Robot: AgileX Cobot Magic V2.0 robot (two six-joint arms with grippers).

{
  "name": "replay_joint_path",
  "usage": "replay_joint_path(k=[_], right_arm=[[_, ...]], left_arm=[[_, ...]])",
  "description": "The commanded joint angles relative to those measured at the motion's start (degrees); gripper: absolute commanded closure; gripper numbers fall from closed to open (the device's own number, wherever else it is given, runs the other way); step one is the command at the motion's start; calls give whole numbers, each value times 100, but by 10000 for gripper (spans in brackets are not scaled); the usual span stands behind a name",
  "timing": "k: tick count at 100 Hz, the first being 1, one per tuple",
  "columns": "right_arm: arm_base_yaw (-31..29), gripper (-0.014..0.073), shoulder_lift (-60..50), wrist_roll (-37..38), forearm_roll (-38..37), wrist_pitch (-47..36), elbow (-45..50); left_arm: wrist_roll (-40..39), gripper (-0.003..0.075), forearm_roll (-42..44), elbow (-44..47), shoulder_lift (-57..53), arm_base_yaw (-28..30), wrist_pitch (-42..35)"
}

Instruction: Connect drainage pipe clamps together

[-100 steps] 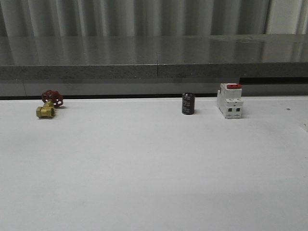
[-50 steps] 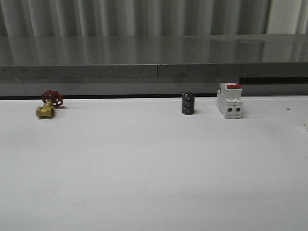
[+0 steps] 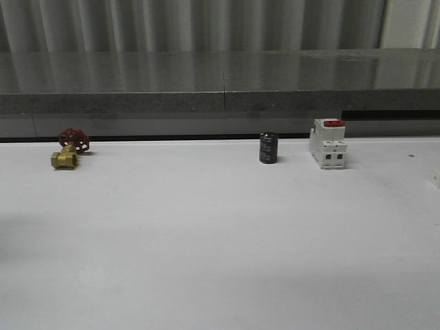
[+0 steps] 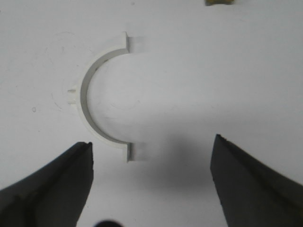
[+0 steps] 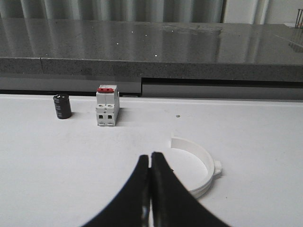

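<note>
One white half-ring drainage pipe clamp (image 4: 84,101) lies flat on the white table, its open side facing away from its small outer tab. My left gripper (image 4: 152,141) hovers over it, open, with its dark fingers (image 4: 61,184) wide apart and nothing between them; the clamp's near end flange lies just beyond the gap. A second white half-ring clamp (image 5: 208,176) lies on the table just beyond and beside my right gripper (image 5: 150,155), which is shut with its fingertips pressed together on nothing.
Along the table's back edge stand a brass valve with a red handle (image 3: 69,150), a black cylinder (image 3: 268,148) and a white breaker with a red top (image 3: 328,143). A grey stone ledge (image 3: 220,82) runs behind them.
</note>
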Motion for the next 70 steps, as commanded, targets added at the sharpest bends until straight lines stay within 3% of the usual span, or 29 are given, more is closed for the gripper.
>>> replay_joint_path(k=[1,32,70], right_arm=[[-30,661,-105,-42,7,-430,-92],[-30,661,-105,-42,7,-430,-92],[-30,661,-105,-42,7,-430,-92]], left_arm=[[278,207,-160,-338,169,294,-292],[576,207,-261,-389,1251,959,-875],[615,207,-241,-389,1958,1006,-1614]])
